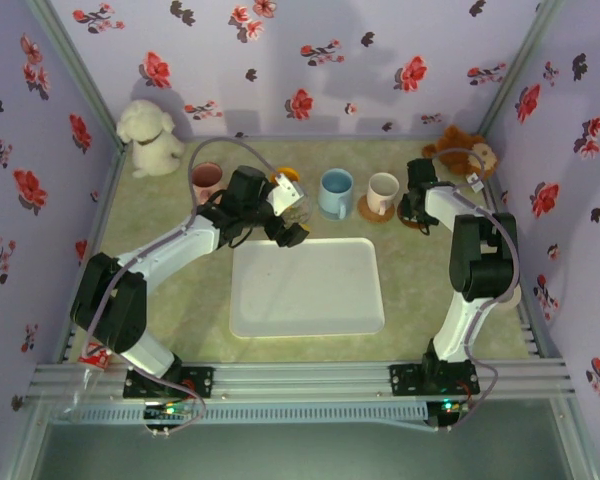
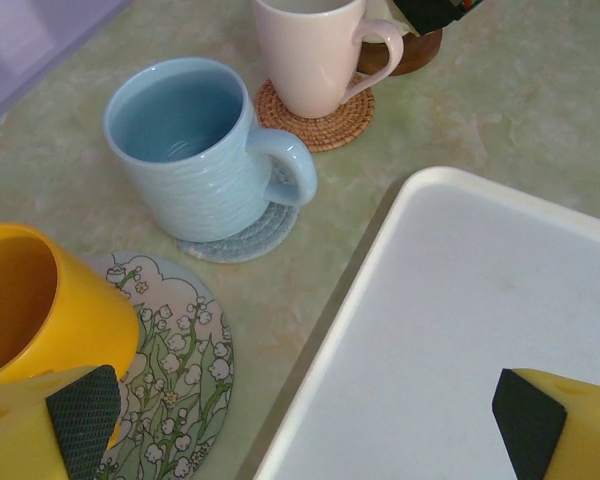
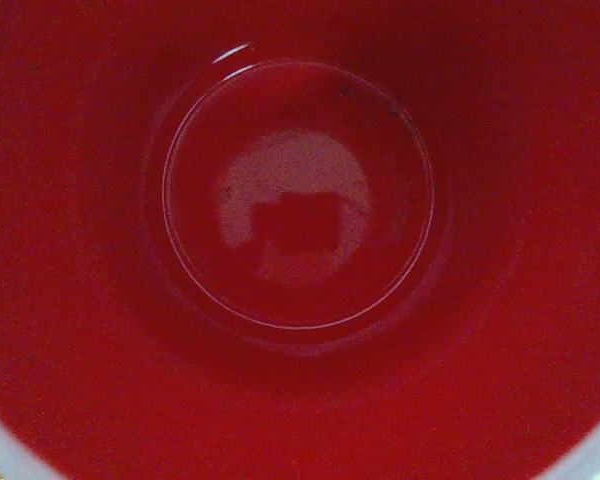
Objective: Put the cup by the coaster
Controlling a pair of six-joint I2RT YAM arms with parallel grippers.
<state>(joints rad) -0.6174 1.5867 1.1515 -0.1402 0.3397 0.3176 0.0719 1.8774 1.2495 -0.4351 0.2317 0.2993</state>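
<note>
Yellow fingers of the left gripper (image 2: pixel 305 425) stand well apart, with nothing between the black pads (image 2: pixel 80 415); treat this hand as holding nothing. The left pad sits just beside the yellow cup (image 2: pixel 30 300); you cannot tell from the left wrist view whether it touches the wall. The yellow cup stands upright on the floral coaster (image 2: pixel 180 370), over its left part. Judge this placement as done or nearly done, since the cup appears to rest under its own weight.

Beyond it, the blue mug (image 2: pixel 195 150) stands on a grey-blue coaster (image 2: pixel 245 235), and the cream mug (image 2: pixel 315 50) stands on a woven coaster (image 2: pixel 325 125). The white tray (image 2: pixel 500 330) lies just beside this row.

Check the right gripper (image 1: pixel 417 203) next. It hangs over the brown coaster (image 1: pixel 412 220) at the right end of the row. The right wrist view looks straight down into a red cup (image 3: pixel 300 200). The jaws clamp this cup, but you cannot tell whether its base is on the coaster.

A pink cup (image 1: pixel 206 182) stands at the back left, with no coaster visible under it. Judge these last two cups as the likely work left.
</note>
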